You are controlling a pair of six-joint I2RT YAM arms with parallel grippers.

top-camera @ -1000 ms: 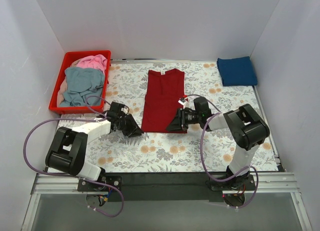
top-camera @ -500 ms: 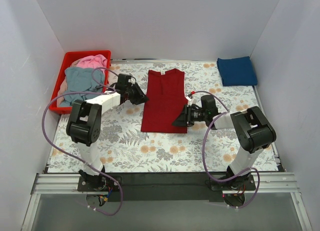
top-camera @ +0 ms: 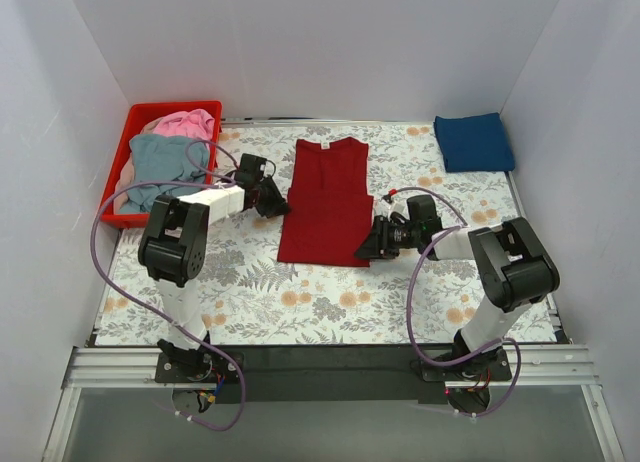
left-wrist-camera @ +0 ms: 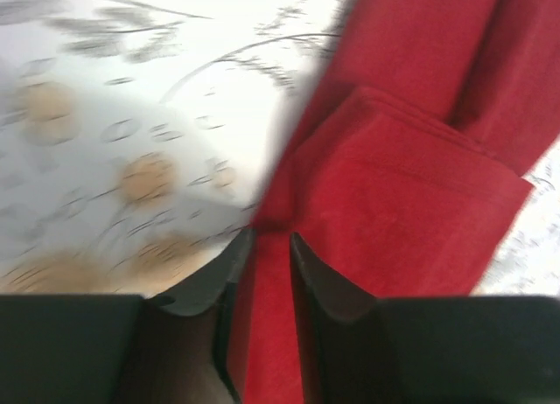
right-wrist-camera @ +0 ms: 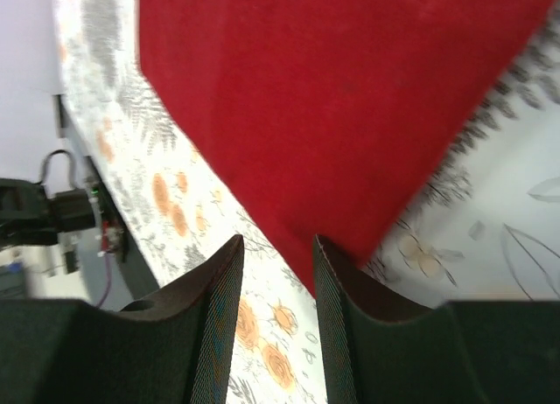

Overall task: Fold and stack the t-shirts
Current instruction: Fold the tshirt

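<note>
The dark red t-shirt (top-camera: 325, 197) lies folded into a long strip in the middle of the table. My left gripper (top-camera: 273, 204) is at its left edge, and in the left wrist view the gripper (left-wrist-camera: 271, 242) is slightly open over the edge of the red cloth (left-wrist-camera: 411, 185). My right gripper (top-camera: 371, 248) is at the shirt's near right corner. In the right wrist view it (right-wrist-camera: 278, 247) is open, with the corner of the red shirt (right-wrist-camera: 332, 98) reaching between the fingertips. A folded navy blue t-shirt (top-camera: 474, 142) lies at the far right.
A red plastic basket (top-camera: 118, 204) at the far left holds a crumpled grey-blue shirt (top-camera: 165, 167) and a pink one (top-camera: 188, 122). The floral table cover (top-camera: 330, 302) lies under everything. White walls close in the left, far and right sides.
My left gripper has moved from the shirt's near left corner up along its left edge. My right gripper has shifted slightly right. The shirt's near edge has shifted slightly left.
</note>
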